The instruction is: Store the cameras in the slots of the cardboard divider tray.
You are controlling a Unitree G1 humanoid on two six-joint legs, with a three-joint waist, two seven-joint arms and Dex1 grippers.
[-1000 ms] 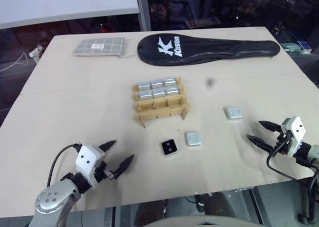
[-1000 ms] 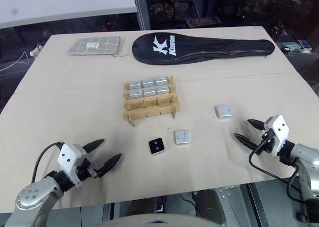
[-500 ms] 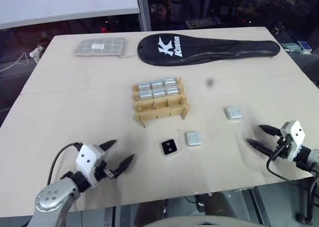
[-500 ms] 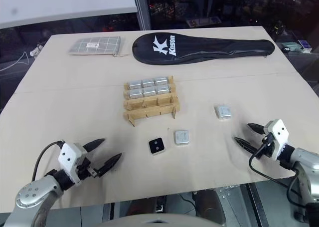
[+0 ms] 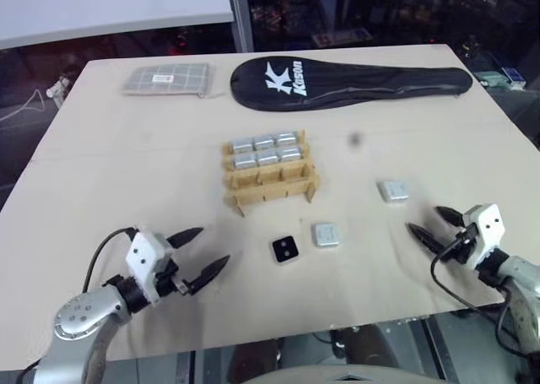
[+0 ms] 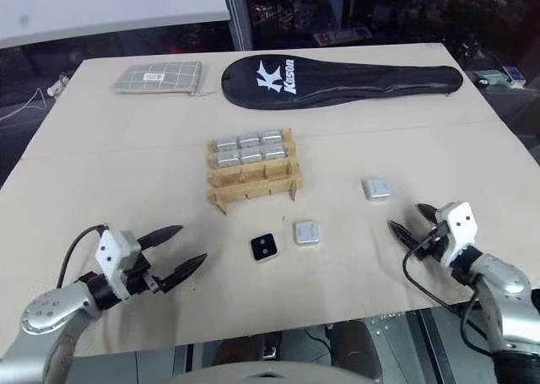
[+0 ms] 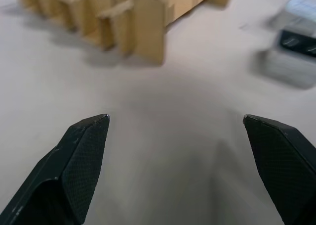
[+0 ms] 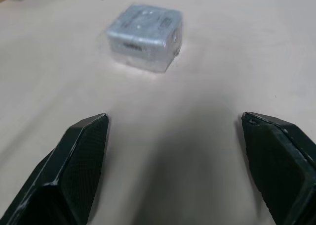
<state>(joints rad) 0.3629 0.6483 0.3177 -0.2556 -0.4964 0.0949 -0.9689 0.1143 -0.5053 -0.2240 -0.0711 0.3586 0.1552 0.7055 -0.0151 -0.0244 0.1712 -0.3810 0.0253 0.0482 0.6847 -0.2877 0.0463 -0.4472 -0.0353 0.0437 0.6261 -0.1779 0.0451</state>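
Surface (image 5: 126, 164): pale tan sheet carrying everything.
Cardboard divider tray (image 5: 270, 175): stands at the middle of the surface; its two far rows each hold three silver cameras (image 5: 266, 143), and the nearest row looks empty, though the strips hide part of it.
Black-faced camera (image 5: 285, 249): lies flat in front of the tray, two small lenses up.
Middle silver camera (image 5: 326, 235): just beside the black-faced one, on its right, apart from it.
Right silver camera (image 5: 393, 191): lies alone, right of the tray, well apart from the other two.
Left gripper (image 5: 196, 253): fingers spread wide, holding nothing, low over the near left of the surface, pointing toward the tray.
Right gripper (image 5: 427, 226): fingers apart and empty, near the right silver camera, which lies ahead between its fingertips in the right wrist view.
Racket cover (image 5: 346, 82): long, black, along the far edge.
Checkered pouch (image 5: 166, 79): far left, beside the racket cover.
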